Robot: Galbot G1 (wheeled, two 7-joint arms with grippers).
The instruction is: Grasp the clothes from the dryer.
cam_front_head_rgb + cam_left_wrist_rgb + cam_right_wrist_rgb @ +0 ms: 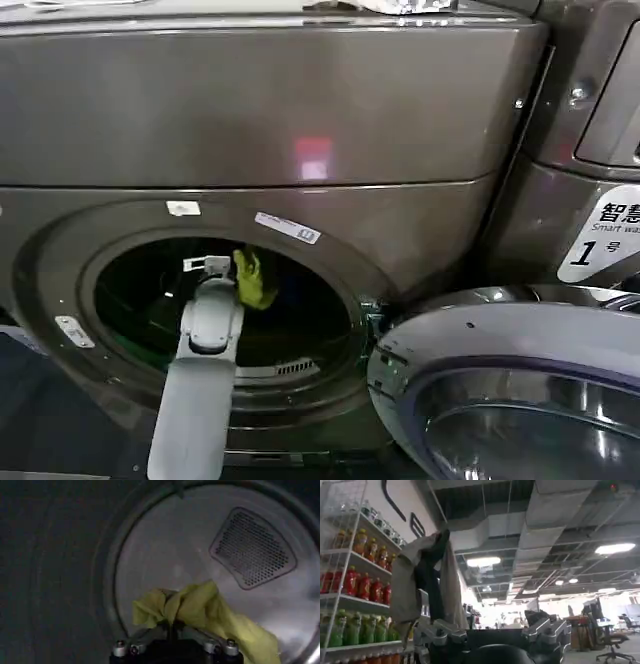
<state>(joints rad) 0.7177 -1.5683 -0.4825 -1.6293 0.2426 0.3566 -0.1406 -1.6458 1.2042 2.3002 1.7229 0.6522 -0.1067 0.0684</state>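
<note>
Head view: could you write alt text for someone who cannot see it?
The robot's left arm reaches into the round port of the dryer, and its left tool is shut on the clothes, a small yellow-green piece. The grey-rimmed glass door hangs open at the right.

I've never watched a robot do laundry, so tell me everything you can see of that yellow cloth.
The cloth is a small, soft, bright yellow-green piece, crumpled and bunched into folds. The left hand is shut on it, pinching one gathered part while the rest droops loose to one side. It hangs inside the dryer's round port, in front of the pale drum wall and near a perforated vent. From the head view it shows beside the hand's tip in the port's upper part.
</note>
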